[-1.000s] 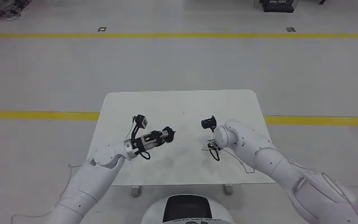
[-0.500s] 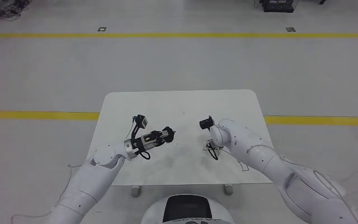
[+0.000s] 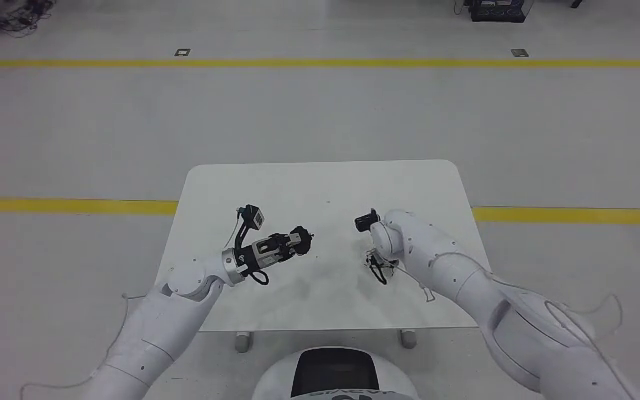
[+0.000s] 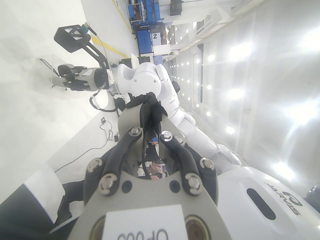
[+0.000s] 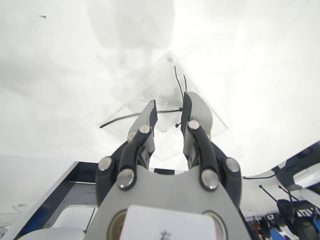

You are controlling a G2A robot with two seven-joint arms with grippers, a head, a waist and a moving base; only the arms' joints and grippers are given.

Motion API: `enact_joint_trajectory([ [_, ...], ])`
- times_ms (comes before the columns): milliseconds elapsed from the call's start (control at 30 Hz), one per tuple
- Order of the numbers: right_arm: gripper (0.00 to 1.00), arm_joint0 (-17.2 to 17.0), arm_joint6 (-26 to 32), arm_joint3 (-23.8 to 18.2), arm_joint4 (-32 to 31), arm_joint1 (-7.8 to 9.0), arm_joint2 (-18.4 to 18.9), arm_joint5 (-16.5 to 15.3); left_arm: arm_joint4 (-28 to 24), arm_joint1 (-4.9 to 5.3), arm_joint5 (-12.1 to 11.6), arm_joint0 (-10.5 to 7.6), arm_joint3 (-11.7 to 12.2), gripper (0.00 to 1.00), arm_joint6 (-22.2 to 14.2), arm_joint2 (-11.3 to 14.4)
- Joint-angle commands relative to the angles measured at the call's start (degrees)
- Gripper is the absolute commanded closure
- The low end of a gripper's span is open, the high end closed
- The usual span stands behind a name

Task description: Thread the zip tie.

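Zip tie [image 5: 166, 111] and clear plate [image 5: 160, 86] sit together on a white counter [image 3: 320, 185], the largest thing we see from above. Two white arms come over the counter's near edge. The left arm [image 3: 190, 290] lies low over the counter's left half, its forearm aimed toward the middle. The right arm [image 3: 450, 270] bends in from the other side and turns its wrist down at the counter, right of the middle.

The clear plate is flat and see-through (its edges are faint against the white). It lies on the counter directly under the right pincer [image 5: 169, 113].

The right pincer is partly spread, with a narrow gap between its two grey fingers, and it grips nothing. The left pincer [image 4: 148, 102] is held above the counter, well apart from the plate, with its tip toward the right arm. Its dark-padded fingers are pressed together, and a thin black strip [image 4: 143, 148] runs from between the tips back toward the palm. We cannot tell what that strip is.

The zip tie is black and thin. It lies across the plate and crosses the gap of the right pincer. One end meets the inner face of one finger; the other end curves out past the plate's edge. Two more black strands [image 5: 178, 82] stand on the plate just beyond that finger.
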Motion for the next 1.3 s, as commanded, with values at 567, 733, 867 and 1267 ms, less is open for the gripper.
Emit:
enact_joint_trajectory([
  [567, 0.69, 1.39, 0.12, 6.19, -4.16, -4.79, -1.01, 2.03, 0.00, 0.00, 0.00, 0.00, 0.00, 1.00, 0.00, 0.00],
  [733, 0.68, 1.45, 1.23, 6.34, -5.87, -5.53, -1.11, 3.57, 0.00, 0.00, 0.00, 0.00, 0.00, 1.00, 0.00, 0.00],
  [867, 0.68, 1.47, 1.74, 6.85, -6.40, -6.03, -0.80, 3.70, 0.00, 0.00, 0.00, 0.00, 0.00, 1.00, 0.00, 0.00],
  [1267, 0.75, 1.81, 1.09, 12.78, -4.90, -7.75, 1.25, 1.60, 0.00, 0.00, 0.00, 0.00, 0.00, 1.00, 0.00, 0.00],
])
